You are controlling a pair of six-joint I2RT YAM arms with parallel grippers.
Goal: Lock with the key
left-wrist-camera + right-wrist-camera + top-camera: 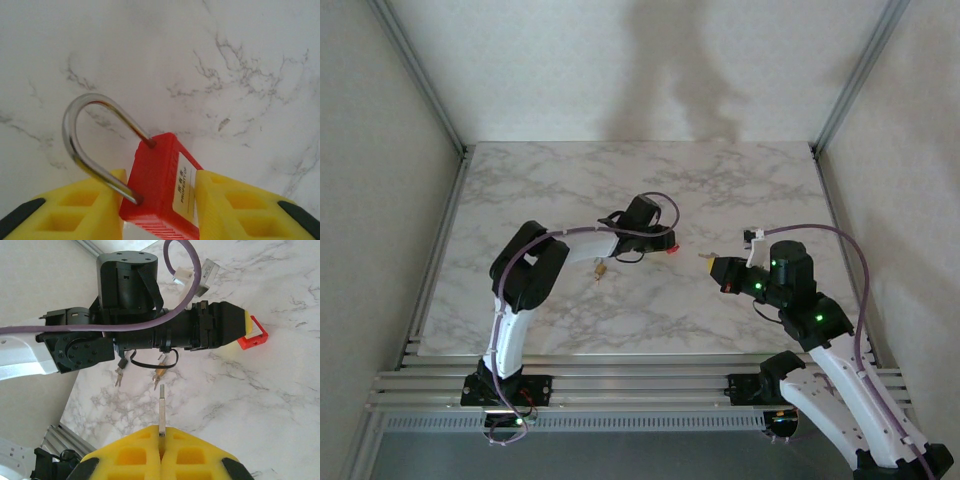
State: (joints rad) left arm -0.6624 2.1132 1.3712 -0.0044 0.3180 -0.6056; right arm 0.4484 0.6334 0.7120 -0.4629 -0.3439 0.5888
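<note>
From above, on the white grey-veined marble table (570,180), the red plastic padlock with a steel shackle (671,248) lies near the middle at the tip of the left gripper (663,243). To the padlock's right, apart from it, the right gripper (712,265) points a small silver metal key (702,257) toward it. At the left wrist, the padlock body sits between the yellow fingers (225,205), shackle raised; whether they press it cannot be told. Its white label (182,187) reads "PROPERTY OF" beside smaller characters too small to read. At the right wrist, the yellow fingers are clamped together on the key, its blade aimed left of the padlock.
</note>
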